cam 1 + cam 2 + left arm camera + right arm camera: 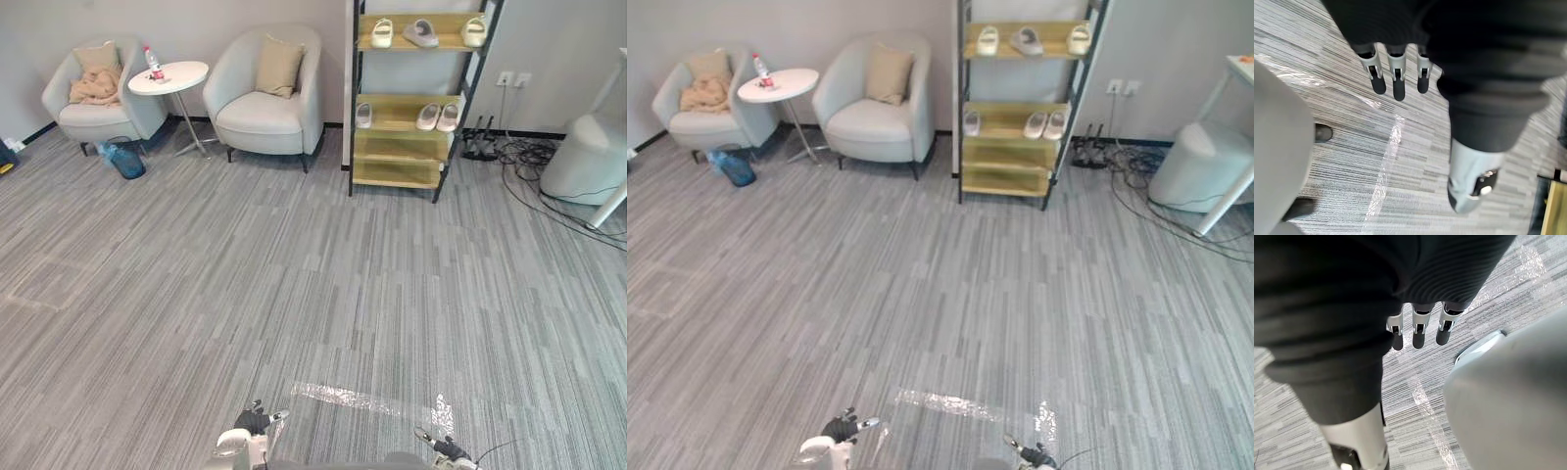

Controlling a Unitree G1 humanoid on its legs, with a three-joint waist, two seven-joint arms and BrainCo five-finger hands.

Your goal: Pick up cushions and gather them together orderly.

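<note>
A tan cushion [279, 67] leans upright against the back of the nearer grey armchair [265, 117] at the far wall. A second tan cushion [96, 57] stands in the left armchair [93, 116], above a crumpled peach blanket [96, 88]. My left hand [252, 423] and right hand [446, 448] hang low at the near edge, far from both chairs. In the wrist views the left hand's fingers [1396, 78] and the right hand's fingers [1419, 328] point down at a slant over the striped carpet, holding nothing.
A round white side table [168, 76] with a bottle stands between the chairs, and a blue waste bin stands on the floor by it. A wooden shoe shelf [407, 147], floor cables [519, 162] and a white pouf [588, 157] sit to the right.
</note>
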